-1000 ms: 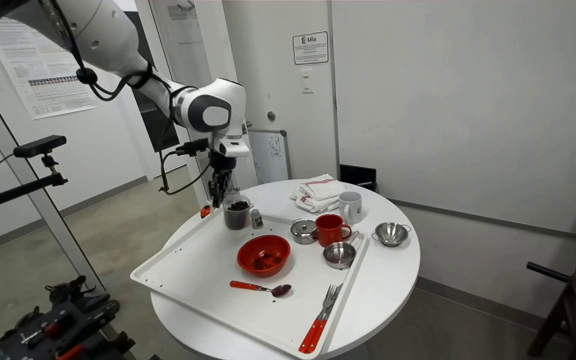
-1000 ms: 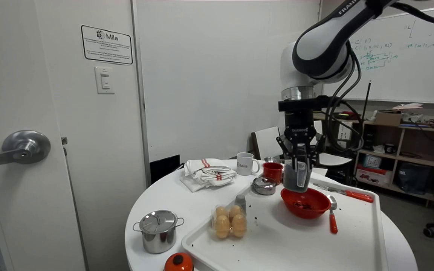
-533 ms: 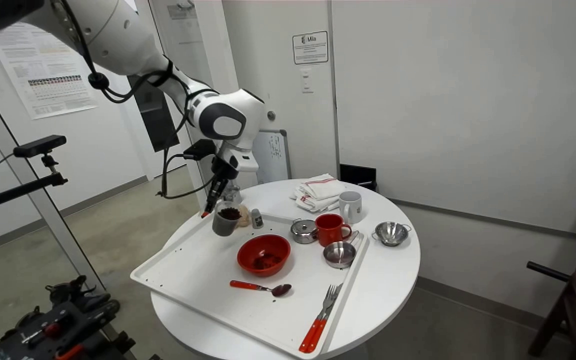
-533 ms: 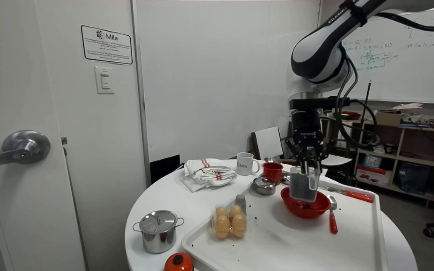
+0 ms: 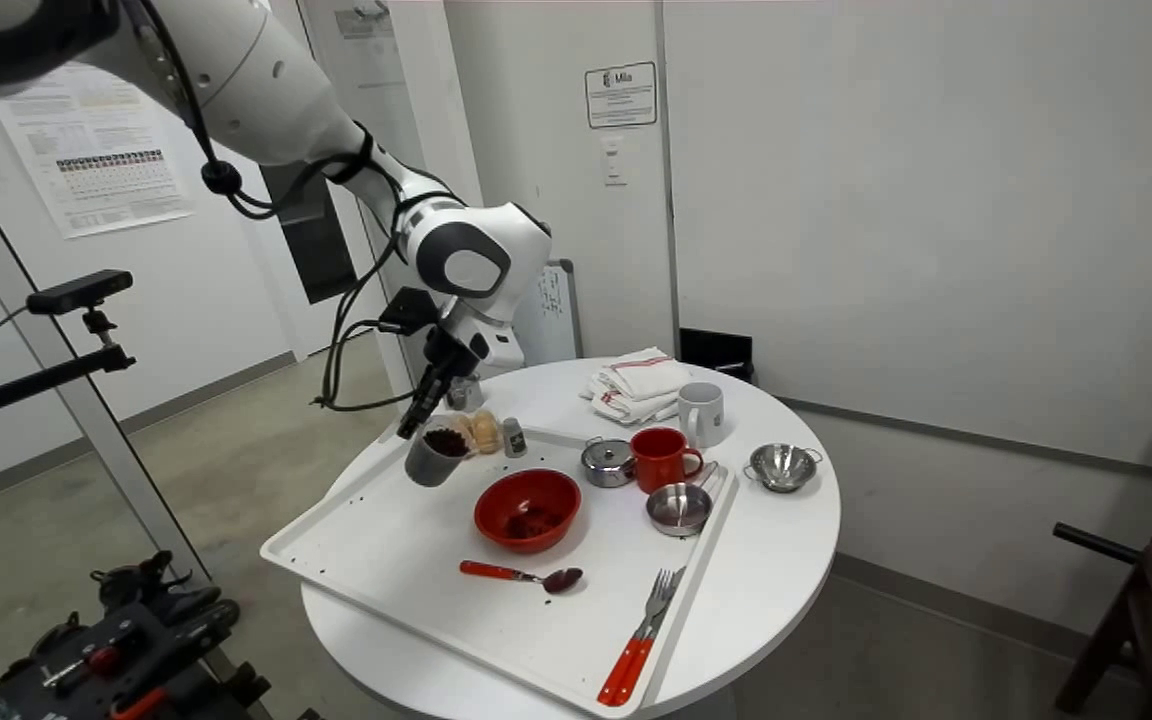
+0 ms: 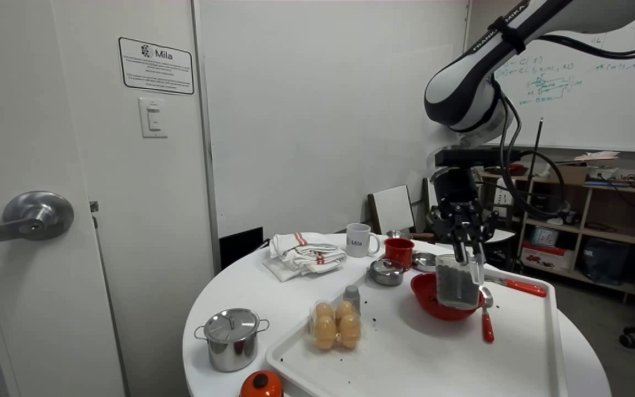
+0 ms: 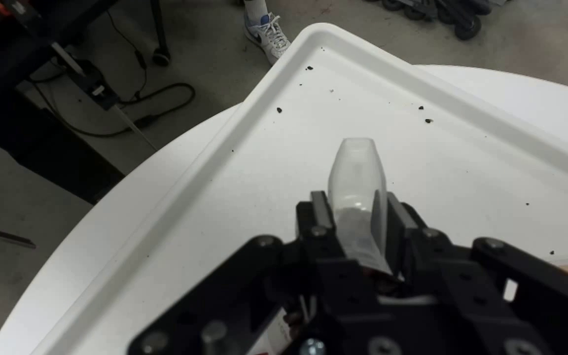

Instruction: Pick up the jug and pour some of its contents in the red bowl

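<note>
The jug is a small grey, partly see-through cup with dark bits inside. It hangs above the tray in both exterior views [image 5: 433, 462] [image 6: 456, 286], tilted, its mouth leaning toward the red bowl's side in an exterior view. My gripper [image 5: 418, 420] is shut on the jug's clear handle, which shows between the finger pads in the wrist view [image 7: 358, 172]. The jug's body is mostly hidden there by the fingers. The red bowl [image 5: 528, 485] sits on the tray with some dark bits inside; the jug is beside it, partly covering it in an exterior view [image 6: 425, 295].
A spoon [image 5: 496, 571] lies near the bowl on the white tray [image 5: 386, 530]. An egg pack [image 6: 335, 325] and grey shaker [image 6: 352, 296] stand near the tray's edge. A lidded pot [image 5: 607, 463], red mug [image 5: 658, 460], silver pan [image 5: 679, 509], fork and knife [image 5: 636, 650] are around.
The arm has swung and lowered; the held jug moved left and down in an exterior view, right and down in the other exterior view. The jug went from upright to tilted. The bowl stayed put.
</note>
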Tool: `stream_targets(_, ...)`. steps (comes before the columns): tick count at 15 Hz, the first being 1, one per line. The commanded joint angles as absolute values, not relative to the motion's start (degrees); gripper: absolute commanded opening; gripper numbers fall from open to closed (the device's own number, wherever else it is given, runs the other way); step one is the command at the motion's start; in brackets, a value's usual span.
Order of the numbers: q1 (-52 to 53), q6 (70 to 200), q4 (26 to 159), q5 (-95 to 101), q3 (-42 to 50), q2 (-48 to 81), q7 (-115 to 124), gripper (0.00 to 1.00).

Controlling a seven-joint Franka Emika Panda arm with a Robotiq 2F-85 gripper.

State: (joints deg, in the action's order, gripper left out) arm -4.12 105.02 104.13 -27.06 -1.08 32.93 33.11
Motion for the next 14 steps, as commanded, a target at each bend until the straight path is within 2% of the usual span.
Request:
stream_targets(1,-2.83,104.5,103.79,-27.77,0.4,33.09,32.55,0.12)
stream_targets(10,-6.37,96.87,94.25,-34.25,2.15,37.64,38.1,0.12)
stream_targets(14,-9.29,89.39,87.6,-38.12,2.94,41.16,39.98,0.12)
